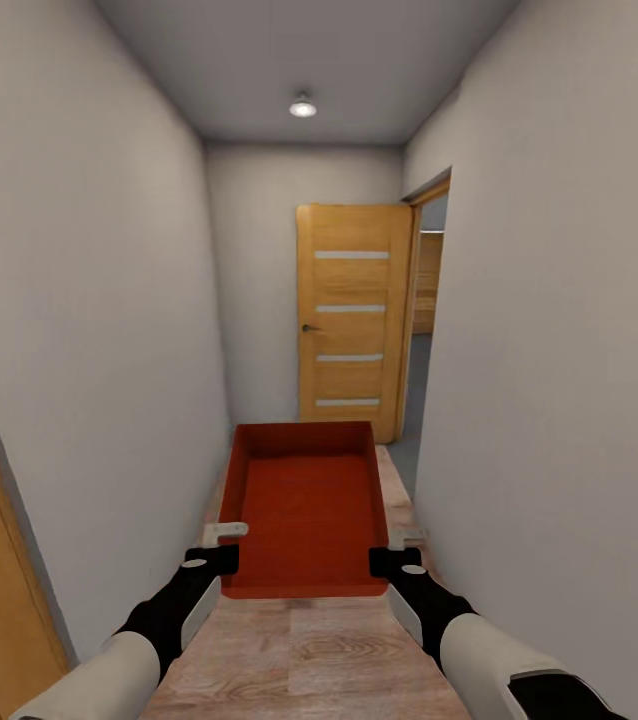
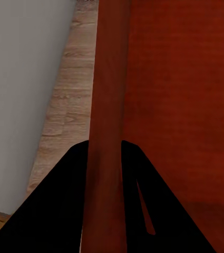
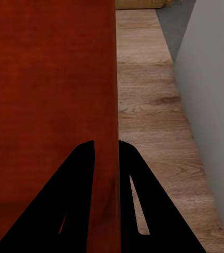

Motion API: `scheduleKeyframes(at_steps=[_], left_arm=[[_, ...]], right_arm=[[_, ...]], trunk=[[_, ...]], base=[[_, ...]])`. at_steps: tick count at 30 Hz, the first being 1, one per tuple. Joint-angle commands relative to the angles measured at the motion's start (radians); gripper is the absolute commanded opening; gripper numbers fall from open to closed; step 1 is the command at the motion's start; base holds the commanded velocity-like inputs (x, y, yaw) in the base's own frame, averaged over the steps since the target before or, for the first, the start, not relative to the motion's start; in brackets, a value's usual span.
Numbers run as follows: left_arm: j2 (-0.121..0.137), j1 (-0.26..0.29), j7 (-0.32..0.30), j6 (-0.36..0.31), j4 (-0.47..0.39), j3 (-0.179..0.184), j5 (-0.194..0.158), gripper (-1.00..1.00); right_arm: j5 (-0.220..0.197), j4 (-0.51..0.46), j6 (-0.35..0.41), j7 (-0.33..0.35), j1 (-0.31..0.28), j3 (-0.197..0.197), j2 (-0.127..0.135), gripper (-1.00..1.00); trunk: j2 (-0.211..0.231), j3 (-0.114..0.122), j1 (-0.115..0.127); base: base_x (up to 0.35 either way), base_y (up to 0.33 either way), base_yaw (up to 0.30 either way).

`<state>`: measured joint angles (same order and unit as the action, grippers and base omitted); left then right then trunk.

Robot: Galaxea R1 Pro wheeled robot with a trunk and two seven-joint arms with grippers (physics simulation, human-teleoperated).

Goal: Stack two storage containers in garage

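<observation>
No text, label, brand or number could be read anywhere in the three views. The surfaces in sight carried no legible writing or signs.

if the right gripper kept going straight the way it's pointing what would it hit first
Nothing separate: the right gripper is already clamped on the side wall of the storage container, so it would slide along that wall. Past the bin lies wood floor; depth is unclear.

The left gripper and the right gripper hold one orange-red container by its side walls, above the wood floor, facing the orange door.
</observation>
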<state>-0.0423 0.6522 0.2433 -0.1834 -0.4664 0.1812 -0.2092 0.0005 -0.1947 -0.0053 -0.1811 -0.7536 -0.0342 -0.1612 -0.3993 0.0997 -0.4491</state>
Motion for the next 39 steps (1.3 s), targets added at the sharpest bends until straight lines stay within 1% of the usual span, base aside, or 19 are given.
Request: scheduleKeyframes(at_steps=[1, 39], left_arm=[[0.002, 0.0, 0.067, -0.007, 0.0, -0.08, -0.006, -1.0], [0.003, 0.0, 0.067, -0.007, 0.0, -0.08, -0.006, -1.0]], right_arm=[[0.015, -0.003, -0.07, -0.029, -0.001, 0.036, 0.045, -1.0], [0.015, -0.003, -0.068, -0.03, 0.0, 0.035, 0.045, -1.0]], trunk=[[-0.001, 0.0, -0.001], [-0.001, 0.0, -0.001]], base=[[0.323, 0.0, 0.0], [0.323, 0.0, 0.0]])
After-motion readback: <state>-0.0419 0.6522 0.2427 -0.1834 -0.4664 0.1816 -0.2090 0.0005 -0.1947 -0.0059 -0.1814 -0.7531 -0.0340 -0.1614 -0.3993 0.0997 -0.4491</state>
